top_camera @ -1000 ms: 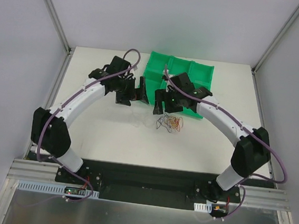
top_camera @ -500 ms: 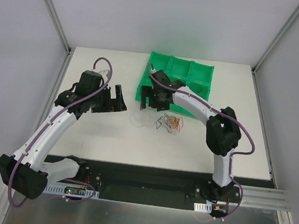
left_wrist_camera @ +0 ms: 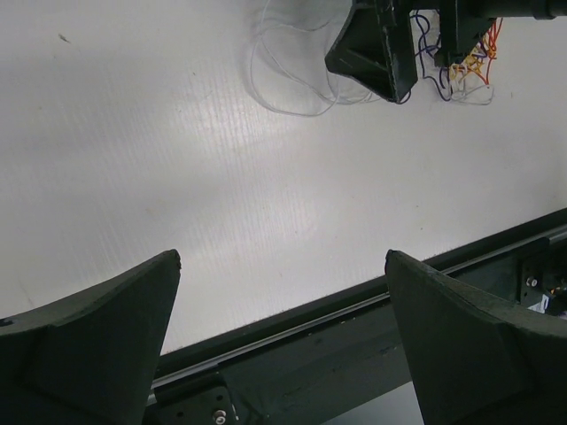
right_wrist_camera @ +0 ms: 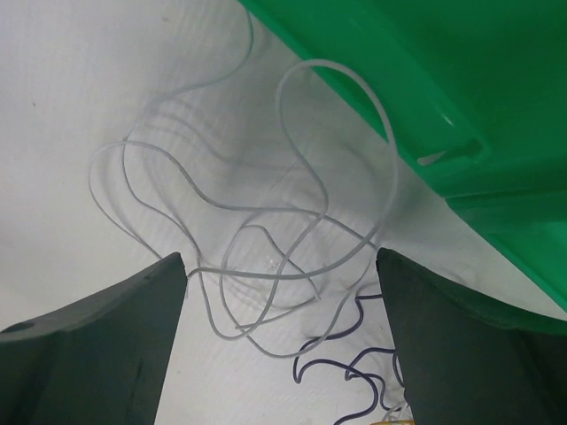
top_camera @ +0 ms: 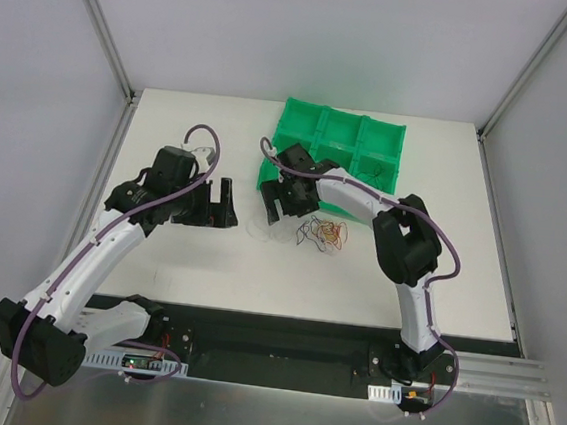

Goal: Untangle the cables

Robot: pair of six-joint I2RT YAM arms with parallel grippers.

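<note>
Green tray (top_camera: 345, 118) sits at the far side of the white table (top_camera: 188, 264); the cables (top_camera: 324, 233) lie in a small curly heap on the table, just in front of the tray; red, orange and dark strands are mixed up in the heap; a thin white wire (right_wrist_camera: 266, 230) spreads out in big loose loops on the left side of the heap, and one loop comes right up to the tray's edge; the right pincer (top_camera: 277, 204) hangs over those white loops, next to the tray's near left corner, with its two fingers wide apart and nothing between them; whether it touches the wire cannot be told; the left pincer (top_camera: 219, 206) is a little way off to the left, over bare table, pointing toward the heap; its fingers are wide apart too, and it holds nothing; no wire lies under it.
</note>
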